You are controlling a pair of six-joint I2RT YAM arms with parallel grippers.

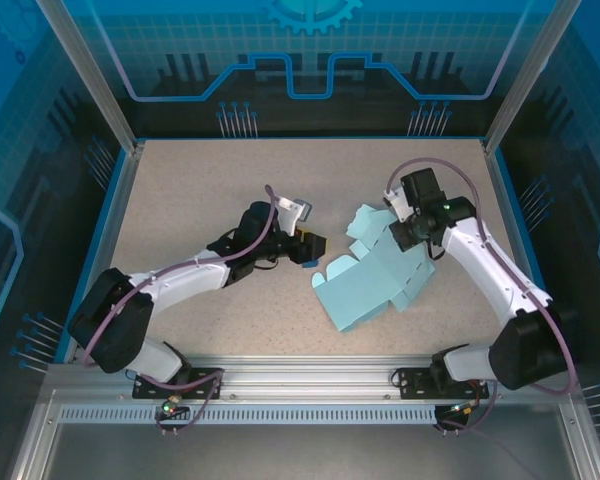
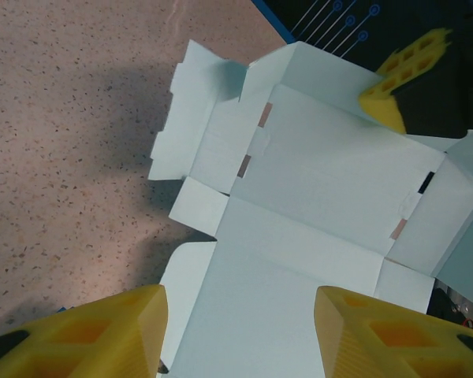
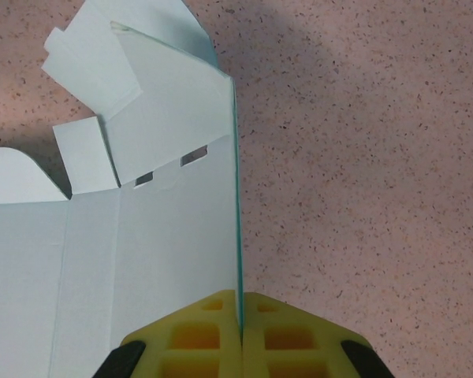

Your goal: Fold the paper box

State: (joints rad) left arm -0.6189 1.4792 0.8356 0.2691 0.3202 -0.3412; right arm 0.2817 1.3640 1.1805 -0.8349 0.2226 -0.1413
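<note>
**Pale cyan die-cut thin-card paper box (image 1: 370, 280) pinched at one edge by right gripper (image 1: 412, 243)**

Top view. Paper box on the speckled beige tabletop (image 1: 200, 190), right of centre, between the two arms. Mostly flat, with creased panels and tabbed flaps splayed outward. Far flaps lifted off the surface close to the right gripper. Black left gripper (image 1: 310, 247) just beside the card's left edge, well above the table.

Right wrist view. Right gripper (image 3: 241, 331) pressed together on a thin upright edge of the paper box (image 3: 165, 236), card seen edge-on between the ribbed yellow fingers (image 3: 193, 335). Left of that edge, a wide panel with two small slots along a crease, then smaller flaps curling up. Bare tabletop to the right of the edge.

Left wrist view. Left gripper (image 2: 240, 331) part open, holding nothing, its yellow fingers (image 2: 102, 335) on either side of the near panel of the paper box (image 2: 323, 173). Cannot tell whether they touch the card. Shadow on the tabletop left of the flaps. One yellow fingertip (image 2: 396, 83) of the right gripper at the far corner of the card.
</note>
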